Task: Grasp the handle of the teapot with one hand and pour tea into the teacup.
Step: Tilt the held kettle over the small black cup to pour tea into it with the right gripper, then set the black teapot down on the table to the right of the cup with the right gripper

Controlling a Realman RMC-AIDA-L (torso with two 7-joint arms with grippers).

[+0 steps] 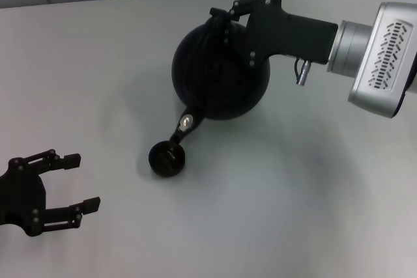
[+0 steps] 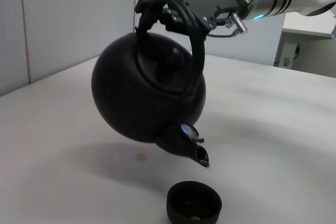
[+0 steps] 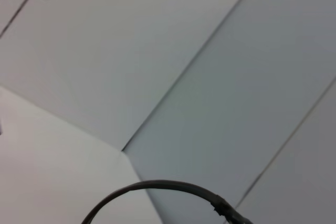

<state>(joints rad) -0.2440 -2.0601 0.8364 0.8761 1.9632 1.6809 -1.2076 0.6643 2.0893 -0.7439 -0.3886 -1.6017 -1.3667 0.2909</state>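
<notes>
Left gripper [image 1: 73, 182], jaws apart, idle at the near left of the table [image 1: 313, 213]. Teacup [image 1: 167, 159] upright at centre. Above it, the teapot [image 1: 220, 73] hangs tilted, spout over the cup, right gripper [image 2: 169, 4] clamped on the handle [image 2: 195, 40].

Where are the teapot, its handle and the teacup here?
teapot [image 2: 136, 93]: left wrist view, on its round belly.
handle [image 2: 198, 51]: left wrist view, on the arched band beside the lid.
teacup [image 1: 167, 159]: head view, on its dark inside.
</notes>
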